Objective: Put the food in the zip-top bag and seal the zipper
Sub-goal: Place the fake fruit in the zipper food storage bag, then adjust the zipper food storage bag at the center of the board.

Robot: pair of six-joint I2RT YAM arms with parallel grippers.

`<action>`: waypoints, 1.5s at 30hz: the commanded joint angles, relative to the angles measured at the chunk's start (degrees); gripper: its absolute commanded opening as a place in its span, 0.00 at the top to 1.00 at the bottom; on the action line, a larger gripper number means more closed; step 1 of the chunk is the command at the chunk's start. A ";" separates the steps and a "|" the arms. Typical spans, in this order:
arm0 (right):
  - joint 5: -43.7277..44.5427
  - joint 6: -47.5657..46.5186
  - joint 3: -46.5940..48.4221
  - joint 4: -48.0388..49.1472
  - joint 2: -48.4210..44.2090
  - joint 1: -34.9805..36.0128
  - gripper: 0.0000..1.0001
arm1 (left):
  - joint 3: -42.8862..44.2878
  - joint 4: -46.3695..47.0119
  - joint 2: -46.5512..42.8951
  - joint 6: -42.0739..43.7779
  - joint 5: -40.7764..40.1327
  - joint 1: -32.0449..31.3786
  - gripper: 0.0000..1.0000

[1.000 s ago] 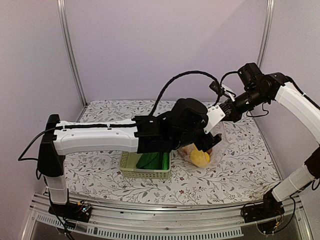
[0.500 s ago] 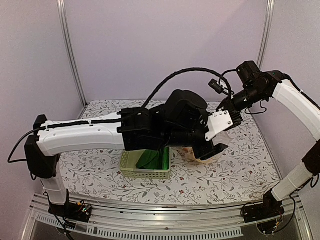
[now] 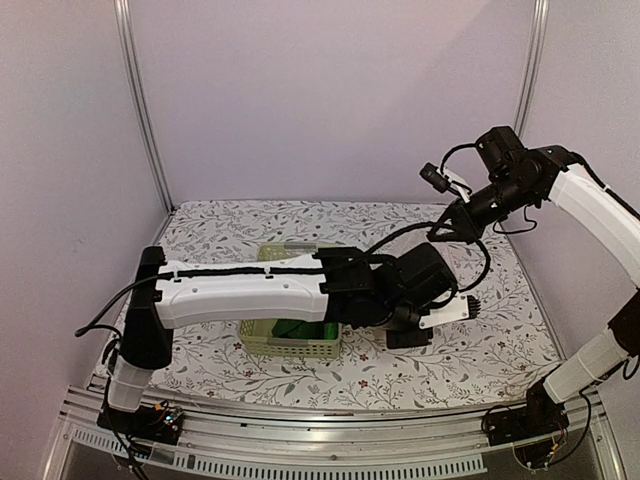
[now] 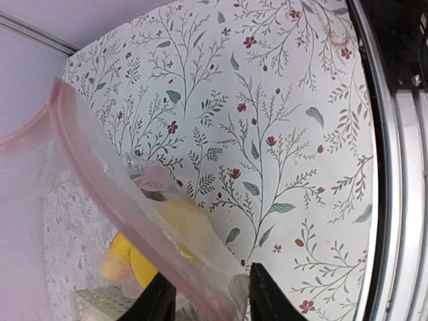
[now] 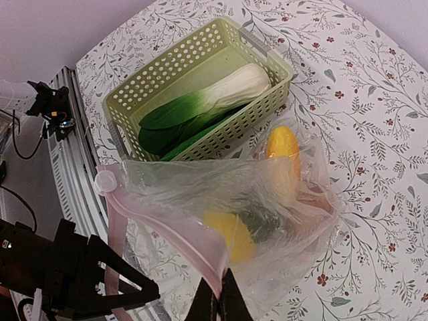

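Holding zip-top bag [image 5: 221,214]: two lemons [image 5: 282,142] | basket [image 5: 134,110]: one bok choy [image 5: 207,100]

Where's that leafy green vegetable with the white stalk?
In the right wrist view, the bok choy lies inside the green basket, beyond the clear bag holding yellow fruit.

Since a second ago our left arm [image 3: 270,290] sits lower and drawn back toward 5 o'clock; its shoulder post now stands nearer the basket [image 3: 290,338] than before. Our left gripper [image 3: 408,338] has dropped from above the zip-top bag [image 5: 234,200] down toward the table [image 3: 480,350] at 5 o'clock of the basket, and the yellow fruit seen there earlier is now hidden from above. Our right arm [image 3: 590,200] has barely shifted.
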 commanded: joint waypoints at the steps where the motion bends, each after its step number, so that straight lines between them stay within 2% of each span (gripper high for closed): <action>1: -0.17 0.08 -0.77 0.58 -1.44 -0.29 1.00 | 4.03 -2.38 1.87 5.39 -7.12 -1.59 0.78; 3: 0.49 0.00 -0.64 0.48 -1.47 -0.29 1.00 | 5.02 -1.00 1.46 6.92 -10.11 -1.97 0.99; 7: 1.53 0.07 0.38 -0.15 -1.83 -0.28 1.00 | 3.02 5.47 -1.78 11.53 -18.03 -1.94 1.00; 8: 1.38 0.08 0.86 -0.57 -1.83 -0.30 0.97 | 1.91 7.58 -2.67 13.02 -19.88 -1.85 1.00; 11: 0.56 -0.17 1.09 -1.73 -2.00 -0.27 0.73 | -1.35 11.46 -4.37 13.27 -20.60 -0.84 1.00; 14: 1.20 -0.11 -0.12 -1.63 -1.87 -0.30 0.64 | -2.47 11.79 -3.98 12.65 -21.91 -0.67 1.00; 17: 1.70 0.02 -0.08 -2.00 -1.58 -0.29 0.63 | -2.56 11.45 -3.94 12.06 -22.85 -0.81 1.00; 20: 1.86 -0.10 0.76 -2.73 -1.95 -0.30 0.65 | -2.48 11.83 -4.31 12.43 -23.59 -0.75 1.00; 21: 2.09 -0.24 1.03 -2.91 -2.16 -0.26 0.70 | -2.34 12.25 -4.48 13.14 -24.03 -0.75 1.00; 24: 5.53 -0.52 1.79 -2.51 -2.69 -0.30 0.97 | -1.69 13.24 -4.92 15.10 -24.51 -0.61 1.00; 27: 10.63 -0.67 4.33 -1.54 -3.10 -0.73 1.00 | -1.01 13.95 -4.83 14.98 -23.27 0.22 1.00; 28: 11.70 -0.57 5.65 -0.73 -3.42 -2.07 1.00 | -1.15 14.75 -4.60 14.78 -23.12 0.55 0.97; 30: 11.32 0.32 9.79 0.02 -3.00 -5.41 1.00 | -1.44 18.65 -4.32 13.99 -24.88 1.39 0.64; 31: 10.33 0.89 11.12 0.53 -2.22 -6.90 1.00 | -1.73 20.75 -4.51 13.43 -25.81 1.45 0.51; 33: 11.67 2.13 12.82 0.84 -1.04 -7.89 1.00 | -2.79 25.68 -6.06 11.93 -26.37 1.25 0.32; 34: 13.83 2.35 13.86 1.23 -0.38 -8.27 1.00 | -4.20 28.67 -7.52 11.45 -26.34 0.96 0.26; 37: 16.08 3.59 14.70 4.93 -0.08 -11.66 1.00 | -13.90 39.41 -13.69 11.47 -25.51 -0.02 0.15; 40: 13.60 4.65 10.29 6.59 -1.53 -12.08 1.00 | -23.41 47.48 -19.98 6.89 -24.35 -0.11 0.11; 43: 8.38 4.22 5.52 3.63 0.49 -12.03 1.00 | -29.44 46.47 -23.80 -2.04 -26.20 1.50 0.11; 45: 4.71 2.72 2.04 2.90 0.37 -11.92 1.00 | -31.42 39.41 -25.68 -11.76 -25.44 3.86 0.13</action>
